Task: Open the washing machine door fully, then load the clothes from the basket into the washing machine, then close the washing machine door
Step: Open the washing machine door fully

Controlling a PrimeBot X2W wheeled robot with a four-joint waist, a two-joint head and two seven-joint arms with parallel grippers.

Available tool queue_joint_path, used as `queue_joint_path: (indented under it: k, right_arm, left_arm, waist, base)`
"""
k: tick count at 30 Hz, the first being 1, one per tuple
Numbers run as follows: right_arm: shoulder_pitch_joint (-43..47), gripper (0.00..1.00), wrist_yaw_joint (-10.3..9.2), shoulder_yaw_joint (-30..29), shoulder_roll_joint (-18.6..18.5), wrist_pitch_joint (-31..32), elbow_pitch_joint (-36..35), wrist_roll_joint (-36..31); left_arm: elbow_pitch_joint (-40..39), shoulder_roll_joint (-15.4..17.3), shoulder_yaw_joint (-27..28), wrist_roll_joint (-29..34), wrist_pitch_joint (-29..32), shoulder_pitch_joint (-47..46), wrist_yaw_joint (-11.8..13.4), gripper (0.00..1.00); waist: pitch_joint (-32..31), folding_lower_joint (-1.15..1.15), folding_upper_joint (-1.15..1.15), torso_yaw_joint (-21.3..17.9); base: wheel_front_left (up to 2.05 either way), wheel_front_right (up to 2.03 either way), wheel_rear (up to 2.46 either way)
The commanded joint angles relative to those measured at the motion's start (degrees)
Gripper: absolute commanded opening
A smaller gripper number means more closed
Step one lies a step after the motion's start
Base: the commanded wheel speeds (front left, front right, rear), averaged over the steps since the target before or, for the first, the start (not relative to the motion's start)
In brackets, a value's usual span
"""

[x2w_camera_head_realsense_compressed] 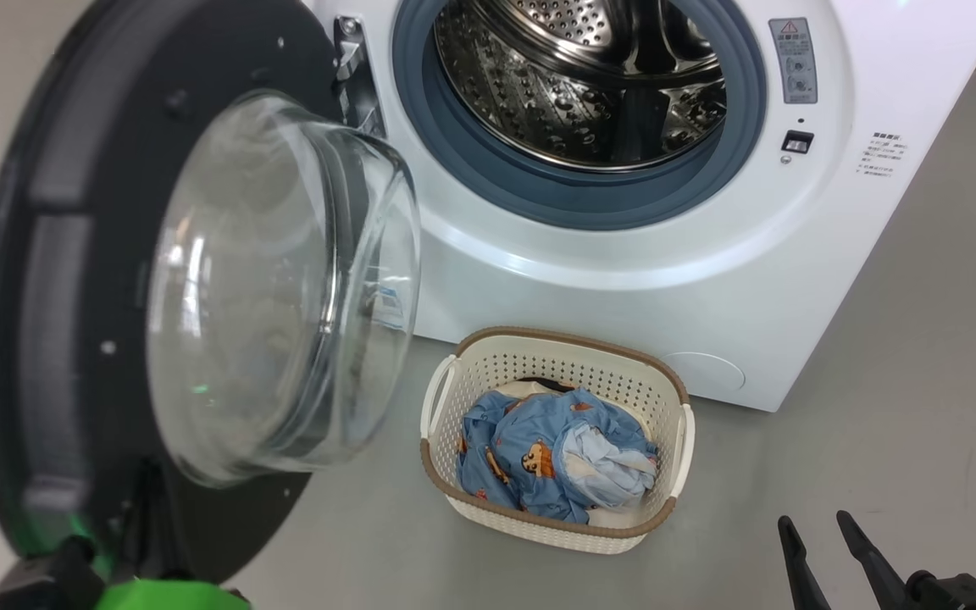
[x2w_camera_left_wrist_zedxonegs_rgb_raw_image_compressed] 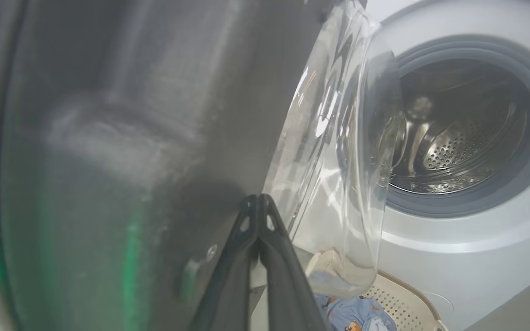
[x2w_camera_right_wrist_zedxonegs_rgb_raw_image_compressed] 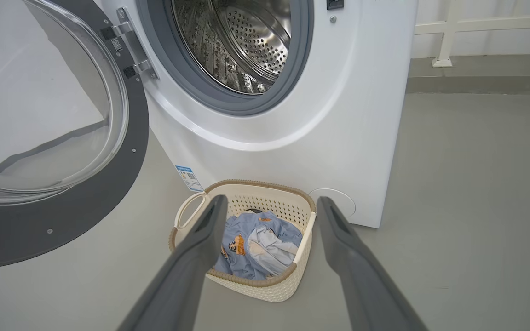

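Slippage is the first risk: the left tool [x2w_camera_left_wrist_zedxonegs_rgb_raw_image_compressed: 258, 202], pinched shut and empty, seems to press the inner face of the large round glossy black washing machine door [x2w_camera_head_realsense_compressed: 56, 296] just beside its glass bulge. It could skid off and let the door swing back over the small cream perforated plastic basket [x2w_camera_head_realsense_compressed: 573, 339]. The right tool [x2w_camera_right_wrist_zedxonegs_rgb_raw_image_compressed: 270, 201] hovers spread wide. It may snag the rim rather than the blue bear-print clothes [x2w_camera_head_realsense_compressed: 539, 457] inside, near the white boxy washing machine [x2w_camera_head_realsense_compressed: 623, 280].
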Motion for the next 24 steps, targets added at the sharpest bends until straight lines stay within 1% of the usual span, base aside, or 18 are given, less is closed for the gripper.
queue_joint_path:
  k: [1,10,14,15,21,24]
  right_arm:
    - [-1.50,1.00,0.10,1.50,-1.11,-0.69,-1.05,-0.17]
    - [-1.84,1.00,0.10,2.15,-1.54,-0.69,-0.42,0.17]
    - [-1.66,1.00,0.10,2.05,-1.61,-0.69,-0.15,0.32]
    - [-1.66,1.00,0.10,2.05,-1.61,-0.69,-0.15,0.32]
    - [-1.59,1.00,0.10,2.28,-1.31,-0.69,0.26,0.54]
    - [-1.34,1.00,0.10,2.44,-1.00,-0.69,0.39,0.52]
  left_arm:
    - [0.86,1.02,4.06,-0.63,-1.34,-3.90,0.87,0.00]
    - [13.09,3.47,9.63,-1.95,-6.29,-11.23,0.24,0.00]
    - [18.17,4.72,11.42,-1.35,-7.57,-13.73,-0.38,0.00]
    - [18.17,4.72,11.42,-1.35,-7.57,-13.73,-0.38,0.00]
    - [23.80,5.26,13.27,-0.07,-8.16,-16.16,-1.71,0.00]
    - [24.83,5.42,14.61,1.12,-8.20,-16.96,-2.44,0.00]
  waist:
    - [0.21,0.00,0.00,0.07]
    - [0.31,0.00,0.00,-1.13]
    - [-0.07,0.00,0.00,-1.63]
    - [-0.07,0.00,0.00,-1.63]
    - [-0.88,0.00,0.00,-2.28]
    - [-1.37,0.00,0.00,-2.47]
  base:
    - [0.00,0.00,0.00]
    - [0.00,0.00,0.00]
    - [0.00,0.00,0.00]
    - [0.00,0.00,0.00]
    - [0.00,0.00,0.00]
    - [0.00,0.00,0.00]
